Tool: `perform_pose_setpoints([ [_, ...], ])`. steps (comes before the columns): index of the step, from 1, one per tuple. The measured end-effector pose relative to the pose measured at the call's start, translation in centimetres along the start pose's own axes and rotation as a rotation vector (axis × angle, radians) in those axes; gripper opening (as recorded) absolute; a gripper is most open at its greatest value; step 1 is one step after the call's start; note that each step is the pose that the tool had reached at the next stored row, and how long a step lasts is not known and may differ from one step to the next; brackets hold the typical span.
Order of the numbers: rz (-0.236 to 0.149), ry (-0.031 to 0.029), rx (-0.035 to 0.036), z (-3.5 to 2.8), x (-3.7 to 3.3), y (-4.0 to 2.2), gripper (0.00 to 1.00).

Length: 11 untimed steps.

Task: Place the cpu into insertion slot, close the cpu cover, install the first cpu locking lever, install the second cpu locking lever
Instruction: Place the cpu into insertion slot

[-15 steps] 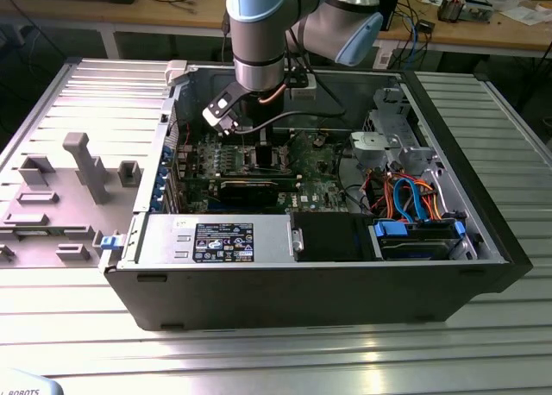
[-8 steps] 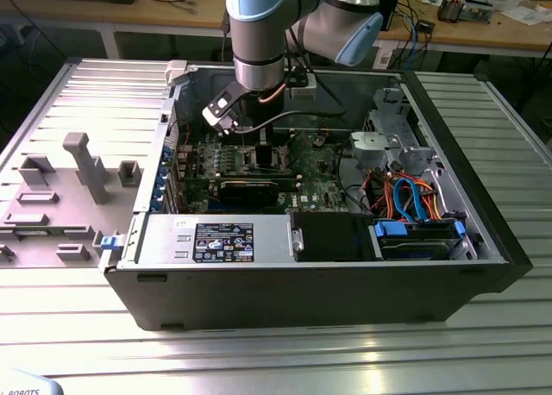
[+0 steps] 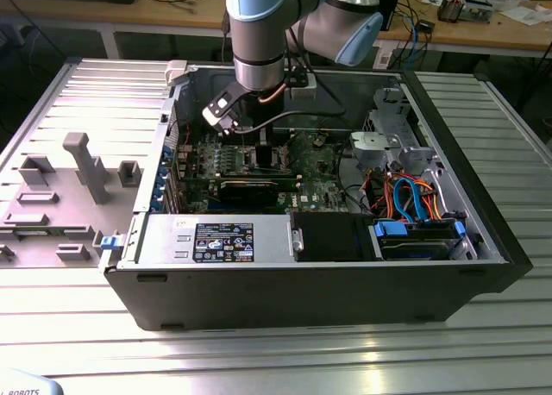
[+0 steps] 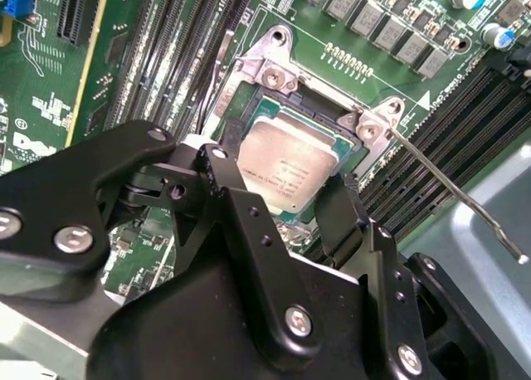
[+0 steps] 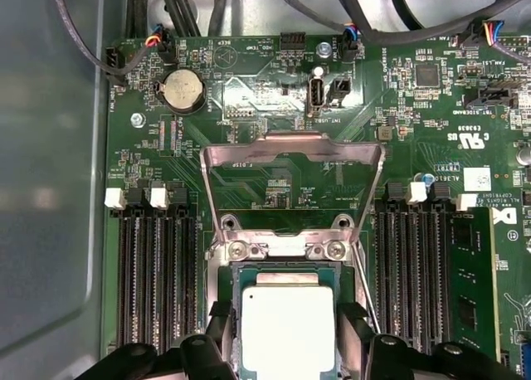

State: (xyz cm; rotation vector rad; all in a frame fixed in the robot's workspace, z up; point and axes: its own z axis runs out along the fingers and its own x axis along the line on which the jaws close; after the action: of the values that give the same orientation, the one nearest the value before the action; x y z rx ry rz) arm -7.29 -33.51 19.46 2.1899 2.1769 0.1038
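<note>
We judge step one nearly done: the black claw [image 5: 286,315] stands part open around the flat silver-grey square cpu [image 5: 288,338] seated in the shiny-rimmed square insertion slot [image 5: 282,247], silver frame cpu cover [image 5: 290,150] swung open (wire lever [image 4: 465,202] unlatched), so next needs a retreat without lifting the chip

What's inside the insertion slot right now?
The cpu sits in the insertion slot, silver top up, with the cover raised. The contacts under it are hidden.
</note>
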Motion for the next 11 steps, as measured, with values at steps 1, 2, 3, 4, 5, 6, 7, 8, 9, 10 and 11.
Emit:
perform_pose_setpoints([
  [1, 0.000, 0.0005, -0.0001, 0.07, 0.00, 0.00, 0.61],
  [2, 0.000, 0.0008, -0.0002, 0.08, 0.01, 0.00, 0.61],
  [3, 0.000, 0.0017, -0.0005, 0.10, 0.03, 0.00, 0.61],
  [4, 0.000, 0.0009, -0.0003, 0.08, 0.03, 0.00, 0.68],
  [5, 0.000, -0.0024, 0.0015, -1.10, 0.04, 0.09, 0.68],
  [6, 0.000, -0.0025, 0.0026, -1.48, 0.04, 0.12, 0.68],
  [7, 0.000, -0.0023, 0.0033, -1.71, 0.05, 0.15, 0.68],
  [8, 0.000, -0.0029, 0.0053, -1.93, 0.05, 0.20, 0.68],
  [9, 0.000, -0.0036, 0.0074, -2.02, 0.05, 0.23, 0.67],
  [10, 0.000, -0.0034, 0.0097, -2.06, 0.06, 0.27, 0.60],
  [11, 0.000, -0.0034, 0.0112, -2.06, 0.05, 0.29, 0.53],
])
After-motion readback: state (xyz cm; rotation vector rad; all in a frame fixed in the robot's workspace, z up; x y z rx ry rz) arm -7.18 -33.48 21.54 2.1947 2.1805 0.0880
